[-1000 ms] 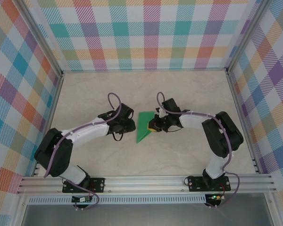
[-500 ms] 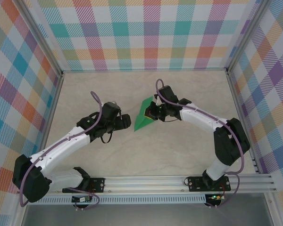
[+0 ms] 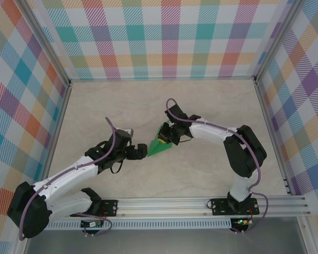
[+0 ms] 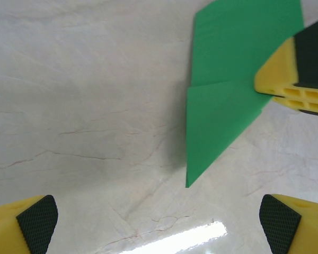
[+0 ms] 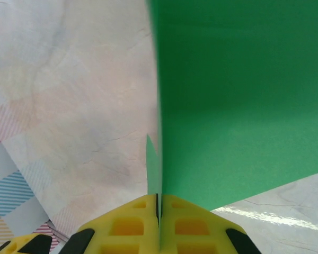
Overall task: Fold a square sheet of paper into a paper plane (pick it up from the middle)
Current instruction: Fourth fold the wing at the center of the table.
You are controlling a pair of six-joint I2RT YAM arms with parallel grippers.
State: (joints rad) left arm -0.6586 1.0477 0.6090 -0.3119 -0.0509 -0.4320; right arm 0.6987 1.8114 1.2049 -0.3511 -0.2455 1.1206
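Release: left side lets go

Top view: your left end effector point(image 3: 142, 152) has opened, empty, just beside the folded green paper point(image 3: 160, 147) held over the tabletop's point(image 3: 212, 106) middle. Left wrist: the paper's tip lies ahead, free for regrasping. Right wrist: the right end effector point(image 5: 159, 203) clamps its edge.

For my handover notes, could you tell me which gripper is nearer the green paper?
Right. The right gripper is shut on the green paper; the left gripper is open, just short of its pointed tip, not touching.
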